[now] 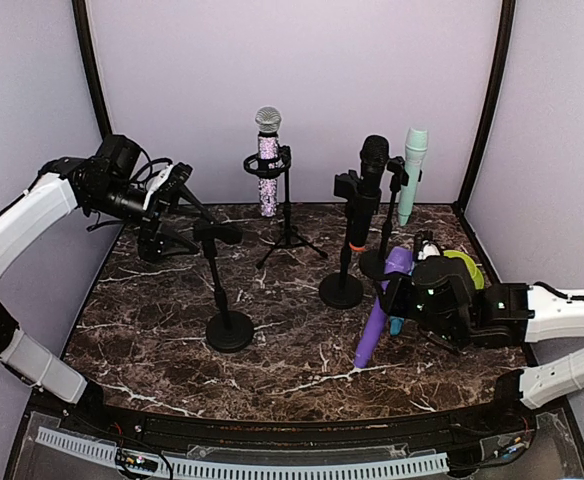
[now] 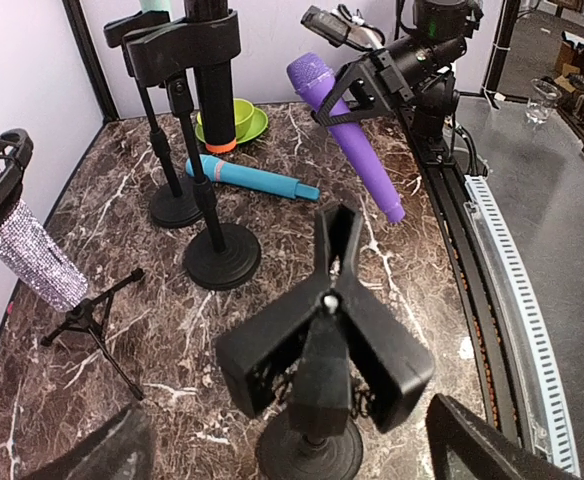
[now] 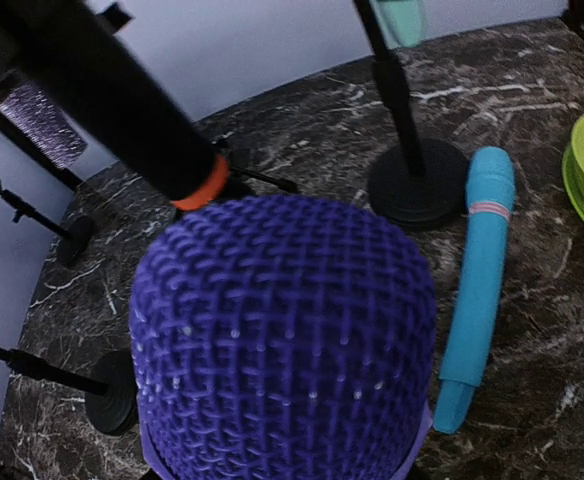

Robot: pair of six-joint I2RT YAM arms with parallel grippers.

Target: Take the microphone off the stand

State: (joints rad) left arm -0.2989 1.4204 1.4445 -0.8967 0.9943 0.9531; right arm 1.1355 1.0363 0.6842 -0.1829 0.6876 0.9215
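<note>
The right pincer (image 1: 390, 290) is mostly hidden behind its own black wrist housing. From across the worktop its fingers show clenched around the barrel of a purple microphone with a woven mesh head (image 1: 372, 332). That mesh dome fills the lower middle of the right wrist's view and blocks the fingers there. A sky-blue tubular microphone (image 3: 477, 285) lies flat near the worktop's right edge, half covered from above by the purple one. A lime-green bowl on a matching plate (image 2: 234, 120) is partly hidden by the arm (only a rim shows from above).

The left pincer (image 1: 198, 231) is released. Its two dark fingers (image 2: 97, 450) are cropped at the bottom corners of its own view. They sit wide either side of a black plastic spring clip (image 2: 327, 340) on a thin black stand with a round flat base (image 1: 230, 330), near the left edge.

The dark brown marble-look worktop (image 1: 152, 320) is glossy with white veins. Toward the back edge stand:
- a rhinestone-crusted silver microphone (image 1: 268, 165) in a ring holder on a tripod
- a matt black microphone with an orange band (image 1: 368, 185), clipped upright
- a mint-green microphone (image 1: 413, 170) on a further stand

The purple microphone has a smooth, tapering handle. It is tilted head-up, clear of every stand, over the right front part of the worktop. Whether its tail touches the surface I cannot tell.
</note>
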